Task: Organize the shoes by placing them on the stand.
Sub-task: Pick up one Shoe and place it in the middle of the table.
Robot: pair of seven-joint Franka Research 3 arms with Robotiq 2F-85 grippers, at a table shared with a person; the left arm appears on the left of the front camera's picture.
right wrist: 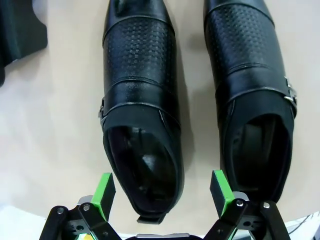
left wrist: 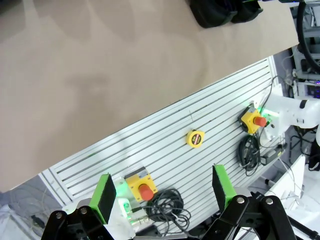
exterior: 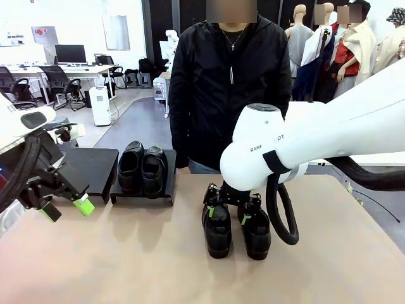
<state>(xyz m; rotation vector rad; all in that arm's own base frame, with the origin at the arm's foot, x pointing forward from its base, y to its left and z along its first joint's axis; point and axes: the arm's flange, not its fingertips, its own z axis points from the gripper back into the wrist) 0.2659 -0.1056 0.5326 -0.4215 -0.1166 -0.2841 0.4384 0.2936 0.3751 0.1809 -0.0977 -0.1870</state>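
shoe lies with its heel beneath the right gripper, whose jaws stand wide open and empty, one green pad between this shoe and its mate. both rest side by side on the tan table, toes toward the robot. second pair sits on one stand platform, another platform just beside it. left gripper hangs open, empty, near the table's left edge. person in black jacket stands opposite; office desks behind.
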